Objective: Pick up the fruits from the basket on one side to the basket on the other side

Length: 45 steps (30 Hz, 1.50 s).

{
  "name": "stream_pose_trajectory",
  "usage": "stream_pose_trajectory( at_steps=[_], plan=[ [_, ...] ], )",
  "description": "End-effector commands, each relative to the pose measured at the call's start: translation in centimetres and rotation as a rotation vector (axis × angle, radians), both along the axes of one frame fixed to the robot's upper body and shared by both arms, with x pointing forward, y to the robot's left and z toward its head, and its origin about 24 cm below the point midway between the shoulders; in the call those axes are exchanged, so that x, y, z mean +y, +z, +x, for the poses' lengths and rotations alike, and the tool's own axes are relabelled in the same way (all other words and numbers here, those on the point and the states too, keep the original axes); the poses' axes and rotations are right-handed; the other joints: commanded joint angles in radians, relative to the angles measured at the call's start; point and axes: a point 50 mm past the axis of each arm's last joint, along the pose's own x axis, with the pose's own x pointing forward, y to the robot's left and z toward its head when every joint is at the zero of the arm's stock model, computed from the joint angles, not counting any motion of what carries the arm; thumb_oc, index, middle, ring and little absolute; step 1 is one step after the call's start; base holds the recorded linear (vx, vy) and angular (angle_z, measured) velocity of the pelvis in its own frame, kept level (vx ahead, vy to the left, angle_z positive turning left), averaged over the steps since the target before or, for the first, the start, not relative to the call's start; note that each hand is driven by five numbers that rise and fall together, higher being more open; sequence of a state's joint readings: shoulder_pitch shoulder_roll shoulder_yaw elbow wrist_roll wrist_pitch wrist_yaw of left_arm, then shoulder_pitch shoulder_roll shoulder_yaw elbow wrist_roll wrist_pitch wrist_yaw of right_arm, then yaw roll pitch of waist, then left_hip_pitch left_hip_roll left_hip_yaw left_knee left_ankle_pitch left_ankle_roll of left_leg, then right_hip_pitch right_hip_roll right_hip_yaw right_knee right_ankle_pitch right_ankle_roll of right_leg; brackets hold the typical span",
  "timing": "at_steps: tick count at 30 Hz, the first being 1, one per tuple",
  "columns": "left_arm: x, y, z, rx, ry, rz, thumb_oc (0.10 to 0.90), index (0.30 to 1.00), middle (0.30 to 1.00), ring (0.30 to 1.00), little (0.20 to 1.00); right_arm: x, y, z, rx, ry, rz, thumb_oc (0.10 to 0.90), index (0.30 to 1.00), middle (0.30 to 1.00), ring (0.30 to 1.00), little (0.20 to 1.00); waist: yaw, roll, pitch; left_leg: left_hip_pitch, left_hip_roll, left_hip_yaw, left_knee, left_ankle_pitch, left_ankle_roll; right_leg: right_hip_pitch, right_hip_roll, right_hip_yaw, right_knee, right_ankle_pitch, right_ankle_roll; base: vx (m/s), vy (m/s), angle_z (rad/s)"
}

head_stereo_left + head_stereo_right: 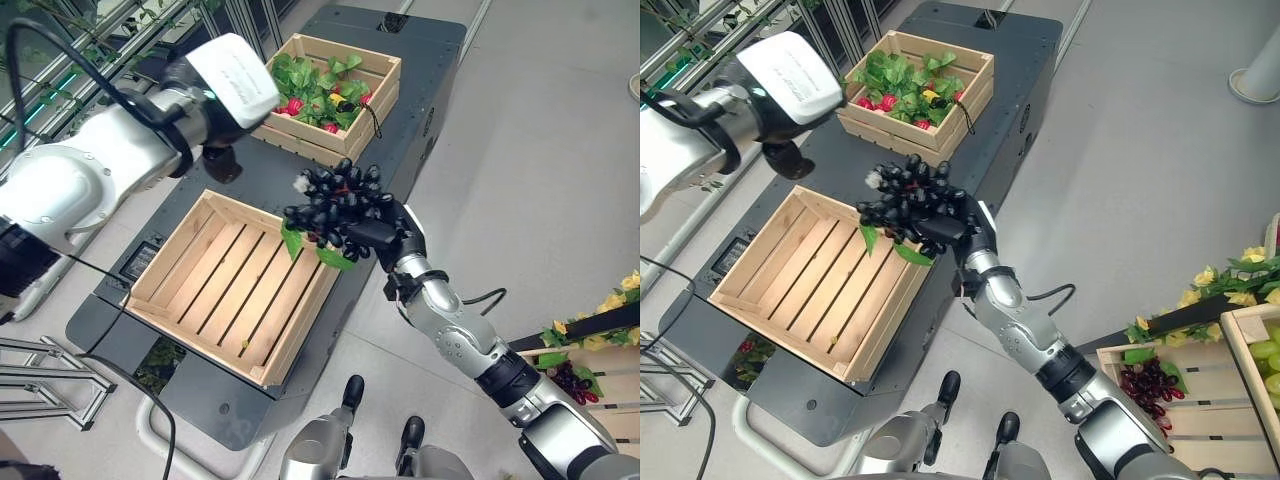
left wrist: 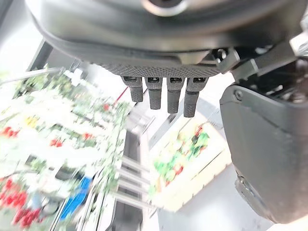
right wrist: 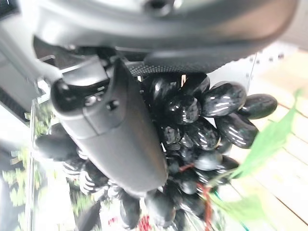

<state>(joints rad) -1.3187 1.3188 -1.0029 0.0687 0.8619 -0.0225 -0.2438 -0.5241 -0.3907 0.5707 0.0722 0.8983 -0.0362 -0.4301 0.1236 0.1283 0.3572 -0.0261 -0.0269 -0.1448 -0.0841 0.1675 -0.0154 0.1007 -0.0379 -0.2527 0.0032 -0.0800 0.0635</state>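
Note:
A bunch of black grapes [image 1: 335, 205] with green leaves hangs over the right rim of the near wooden crate [image 1: 225, 285], which holds nothing. My right hand [image 1: 380, 232] is shut on the bunch, its thumb [image 3: 115, 130] pressed across the grapes [image 3: 202, 130]. The far wooden crate [image 1: 335, 85] holds green leaves with red and yellow fruit. My left hand [image 1: 222, 160] hangs above the dark table between the two crates, its fingers [image 2: 166, 94] straight and holding nothing.
Both crates stand on a dark grey table [image 1: 420, 120] with floor to its right. At the right edge, more crates [image 1: 1200, 400] hold red and green grapes and yellow flowers. A metal frame [image 1: 45, 385] lies on the floor at lower left.

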Motion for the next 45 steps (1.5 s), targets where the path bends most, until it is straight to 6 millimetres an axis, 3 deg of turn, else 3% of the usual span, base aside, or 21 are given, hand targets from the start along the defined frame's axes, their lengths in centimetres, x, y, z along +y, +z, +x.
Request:
stream_pose_trajectory(
  at_steps=[1,8,19,25,30,32,33,38,41,45],
  plan=[
    [2.8,-1.7,1.3,-0.036,0.074,-0.143,0.8,0.9,0.9,0.9,0.9,-0.1,1.3,-1.3,-0.14,-0.047,0.08,0.4,0.3,0.3,0.3,0.3,-0.025,-0.064,-0.279,0.095,-0.04,0.093,-0.001,-0.166,0.025,0.0,-0.018,0.042,-0.05,0.053,0.017,0.02,0.042,-0.04],
    [1.2,-2.1,1.7,-0.056,-0.049,-0.274,0.8,0.9,0.9,0.9,0.9,-1.6,0.2,-1.4,-0.151,-0.057,0.027,0.4,0.3,0.3,0.3,0.3,-0.065,-0.072,-0.285,0.104,-0.038,0.122,-0.003,-0.175,0.027,-0.002,-0.013,0.071,-0.064,0.064,0.02,0.02,0.042,-0.09],
    [-1.9,-3.8,0.3,-0.039,-0.346,-0.662,0.8,0.9,0.9,0.9,0.9,-2.8,-2.8,-3.1,-0.136,0.12,-0.077,0.4,0.3,0.3,0.3,0.3,-0.127,-0.088,-0.288,0.107,-0.033,0.167,-0.003,-0.198,0.035,-0.018,0.002,0.142,-0.088,0.082,0.027,0.01,0.027,-0.25],
    [-0.9,-5.5,0.8,-0.117,-0.339,-0.895,0.8,0.9,0.9,0.9,0.9,-2.7,-4.8,-4.2,-0.104,0.206,-0.116,0.4,0.3,0.3,0.3,0.3,-0.165,-0.094,-0.282,0.11,-0.026,0.203,-0.003,-0.206,0.037,-0.032,0.009,0.186,-0.089,0.092,0.033,0.02,0.022,-0.41],
    [-0.6,-8.4,0.6,-0.146,-0.382,-1.215,0.8,0.9,0.9,0.9,0.9,-2.7,-5.5,-5.3,-0.092,0.229,-0.114,0.4,0.3,0.3,0.3,0.3,-0.192,-0.102,-0.254,0.111,-0.024,0.225,-0.003,-0.212,0.043,-0.056,0.017,0.21,-0.054,0.081,0.034,0.02,-0.008,-0.28],
    [-0.4,-9.5,0.6,-0.157,-0.388,-1.325,0.8,0.9,0.9,0.9,0.9,-2.7,-5.6,-5.4,-0.096,0.237,-0.117,0.4,0.3,0.3,0.3,0.3,-0.197,-0.104,-0.239,0.11,-0.025,0.235,0.0,-0.215,0.048,-0.069,0.019,0.219,-0.042,0.077,0.033,-0.04,-0.017,-0.33],
    [-0.6,-10.7,0.5,-0.197,-0.403,-1.391,0.8,0.9,0.9,0.9,0.9,-2.7,-5.4,-5.3,-0.113,0.239,-0.114,0.4,0.3,0.3,0.3,0.3,-0.207,-0.108,-0.203,0.087,-0.025,0.251,0.024,-0.221,0.049,-0.096,0.024,0.234,-0.018,0.071,0.03,-0.11,-0.021,-0.33],
    [-0.4,-10.6,0.7,-0.318,-0.46,-1.516,0.8,0.9,0.9,0.9,0.9,-3.0,-3.9,-4.3,-0.184,0.26,-0.129,0.4,0.3,0.3,0.3,0.3,-0.227,-0.114,-0.113,0.03,-0.027,0.266,0.048,-0.22,0.051,-0.16,0.036,0.26,0.003,0.075,0.022,-0.19,-0.018,-0.39],
    [-0.3,-11.2,0.9,-0.422,-0.496,-1.681,0.8,0.9,0.9,0.9,0.9,-3.2,-3.2,-3.5,-0.222,0.269,-0.145,0.4,0.3,0.3,0.3,0.3,-0.245,-0.114,-0.027,-0.024,-0.018,0.285,0.081,-0.208,0.048,-0.218,0.056,0.282,0.044,0.076,0.013,-0.15,-0.035,-0.3],
    [-1.0,-11.5,0.8,-0.427,-0.569,-1.816,0.8,0.9,0.9,0.9,0.9,-3.5,-2.7,-3.4,-0.261,0.271,-0.145,0.4,0.3,0.3,0.3,0.3,-0.255,-0.119,0.042,-0.066,-0.012,0.299,0.098,-0.193,0.045,-0.264,0.069,0.281,0.078,0.077,0.006,-0.11,-0.043,-0.13]
  ],
)
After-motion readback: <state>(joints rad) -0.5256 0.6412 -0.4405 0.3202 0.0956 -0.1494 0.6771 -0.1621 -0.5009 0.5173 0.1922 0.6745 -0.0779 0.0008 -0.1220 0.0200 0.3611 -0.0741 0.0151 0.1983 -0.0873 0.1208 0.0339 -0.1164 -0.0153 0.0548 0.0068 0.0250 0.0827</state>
